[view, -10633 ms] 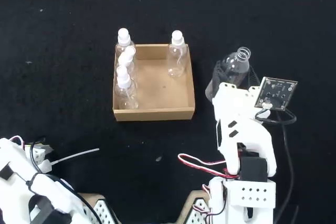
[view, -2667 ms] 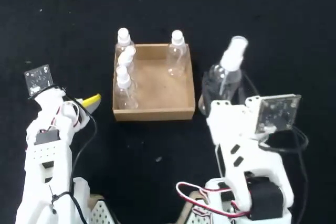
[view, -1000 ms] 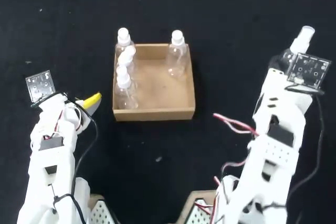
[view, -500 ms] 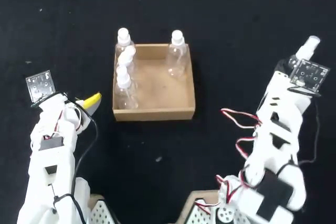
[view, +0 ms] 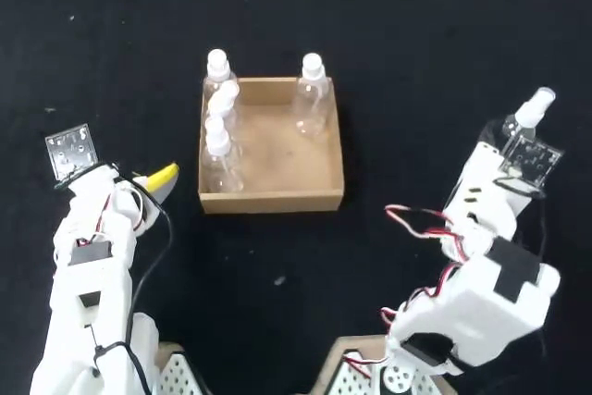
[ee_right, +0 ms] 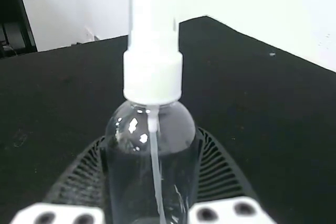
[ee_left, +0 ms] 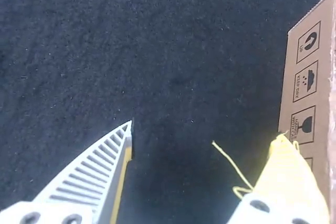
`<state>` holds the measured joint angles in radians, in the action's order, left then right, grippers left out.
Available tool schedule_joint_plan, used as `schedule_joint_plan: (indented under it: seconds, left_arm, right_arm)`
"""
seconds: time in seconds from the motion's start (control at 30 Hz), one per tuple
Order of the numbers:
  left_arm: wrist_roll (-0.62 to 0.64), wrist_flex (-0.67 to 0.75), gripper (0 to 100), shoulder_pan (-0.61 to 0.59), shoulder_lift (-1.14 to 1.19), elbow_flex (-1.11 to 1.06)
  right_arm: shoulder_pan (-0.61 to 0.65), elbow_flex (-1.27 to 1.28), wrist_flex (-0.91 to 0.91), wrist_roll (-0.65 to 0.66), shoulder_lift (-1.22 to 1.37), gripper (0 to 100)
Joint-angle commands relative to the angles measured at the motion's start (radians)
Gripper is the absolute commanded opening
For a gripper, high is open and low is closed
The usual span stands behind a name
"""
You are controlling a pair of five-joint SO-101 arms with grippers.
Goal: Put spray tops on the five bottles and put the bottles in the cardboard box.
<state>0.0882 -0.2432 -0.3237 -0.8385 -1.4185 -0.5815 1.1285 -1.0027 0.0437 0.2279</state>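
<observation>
Black cloth table (view: 277, 25); box (view: 271, 199) at centre, fifth bottle (ee_right: 152, 77) out to its right in my right gripper (ee_right: 152, 148).
Near the box's left wall my left gripper (ee_left: 205, 145) is spread wide and empty. Four capped bottles (view: 218, 150) stand inside: three along the left wall, one at the far right corner. The right gripper is clamped round the fifth bottle, well apart from the box, with the bottle's long axis roughly upright across the gripper, spray top up. Next move, I judge: carry it left to the box's bare floor.
</observation>
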Motion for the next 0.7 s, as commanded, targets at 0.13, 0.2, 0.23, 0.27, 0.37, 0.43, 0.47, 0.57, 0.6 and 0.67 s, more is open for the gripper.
schedule_joint_plan:
  seconds: [0.13, 0.2, 0.23, 0.27, 0.37, 0.43, 0.47, 0.57, 0.6, 0.67]
  left_arm:
    - [-0.003, 0.018, 32, 0.01, -0.009, -0.001]
    - [-0.003, 0.018, 32, 0.01, -0.009, -0.001]
    - [-0.003, 0.018, 32, 0.01, -0.009, -0.001]
    - [-0.003, 0.018, 32, 0.01, -0.009, -0.001]
    - [-0.003, 0.018, 32, 0.01, -0.009, -0.001]
    - [-0.003, 0.018, 32, 0.01, -0.009, 0.001]
    - [-0.003, 0.018, 32, 0.01, -0.009, 0.001]
    - [-0.003, 0.018, 32, 0.013, -0.009, 0.001]
    - [-0.003, 0.02, 32, 0.022, -0.009, 0.001]
    - [-0.005, 0.02, 32, 0.05, -0.009, -0.001]
  right_arm:
    - [-0.023, -0.044, -0.127, -0.005, 0.058, 1.0]
    - [-0.021, -0.044, -0.124, -0.005, 0.061, 1.1]
    - [-0.018, -0.044, -0.124, -0.005, 0.062, 1.1]
    - [-0.017, -0.044, -0.124, -0.002, 0.062, 1.2]
    - [-0.015, -0.044, -0.124, 0.002, 0.064, 1.3]
    - [-0.015, -0.044, -0.123, 0.003, 0.065, 1.9]
    - [-0.014, -0.042, -0.123, 0.003, 0.065, 3.7]
    - [-0.012, -0.025, -0.123, -0.005, 0.059, 11.5]
    - [-0.009, -0.022, -0.129, -0.005, 0.058, 13.7]
    - [0.003, -0.022, -0.13, -0.005, 0.058, 16.3]
